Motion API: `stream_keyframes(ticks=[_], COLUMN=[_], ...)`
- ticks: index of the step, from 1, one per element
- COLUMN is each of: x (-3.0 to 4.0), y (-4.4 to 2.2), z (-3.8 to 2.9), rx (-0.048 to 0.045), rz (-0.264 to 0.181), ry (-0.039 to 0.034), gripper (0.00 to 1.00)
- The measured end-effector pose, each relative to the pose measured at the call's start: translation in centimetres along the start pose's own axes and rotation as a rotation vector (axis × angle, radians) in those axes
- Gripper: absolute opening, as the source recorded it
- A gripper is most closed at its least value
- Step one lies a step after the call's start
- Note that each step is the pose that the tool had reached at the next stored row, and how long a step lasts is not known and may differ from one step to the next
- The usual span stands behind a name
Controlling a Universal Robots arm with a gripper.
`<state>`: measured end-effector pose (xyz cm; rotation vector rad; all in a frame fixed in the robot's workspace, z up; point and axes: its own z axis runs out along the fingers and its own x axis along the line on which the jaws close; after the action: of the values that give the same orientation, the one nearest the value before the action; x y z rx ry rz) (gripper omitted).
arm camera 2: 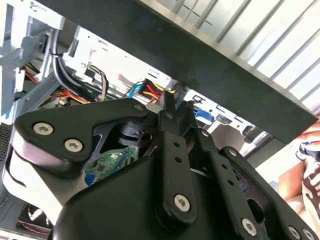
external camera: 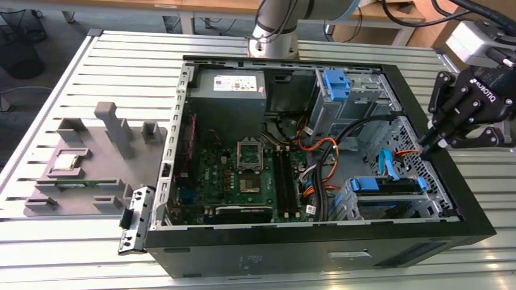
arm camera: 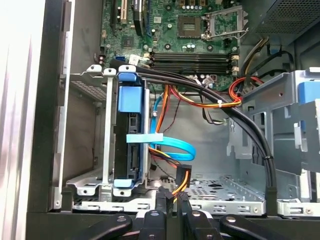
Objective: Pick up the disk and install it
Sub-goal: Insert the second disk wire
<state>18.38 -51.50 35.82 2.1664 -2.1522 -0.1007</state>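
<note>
Slatted aluminium worktop point(external camera: 96, 66) is seen in the exterior view, with an open black PC case point(external camera: 322, 241) laid across its middle. A grey fixture block point(external camera: 89, 157) is placed near the worktop's edge on the exterior view's left, right beside the case. Motherboard point(external camera: 241, 175) is exposed inside the case; silver power supply point(external camera: 229, 84) is mounted at the case's far edge. The disk point(arm camera: 131, 135), in its blue carrier, is already seated edge-on in the metal drive cage point(arm camera: 95, 130) at the case's near corner on the exterior view's right. A light blue data cable point(arm camera: 172, 145) and orange-red wires point(arm camera: 182, 100) are routed just beside it. Gripper point(external camera: 439, 142) is held over the case wall on the exterior view's right; its fingertips point(arm camera: 161, 200) are seen slightly apart, nothing gripped.
</note>
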Motion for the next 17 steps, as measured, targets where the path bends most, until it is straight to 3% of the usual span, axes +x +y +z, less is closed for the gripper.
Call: stream_keyframes(ticks=[4, 8, 11, 17], x=[0.0, 0.0, -0.02, -0.14], y=[-0.29, -0.47, -0.53, -0.55], z=[0.09, 0.31, 0.43, 0.46], rx=[-0.0048, -0.0067, -0.0079, -0.0083], rz=[0.003, 0.004, 0.005, 0.005], ry=[0.0264, 0.043, 0.048, 0.0487], gripper=[0.24, 0.24, 0.24, 0.24])
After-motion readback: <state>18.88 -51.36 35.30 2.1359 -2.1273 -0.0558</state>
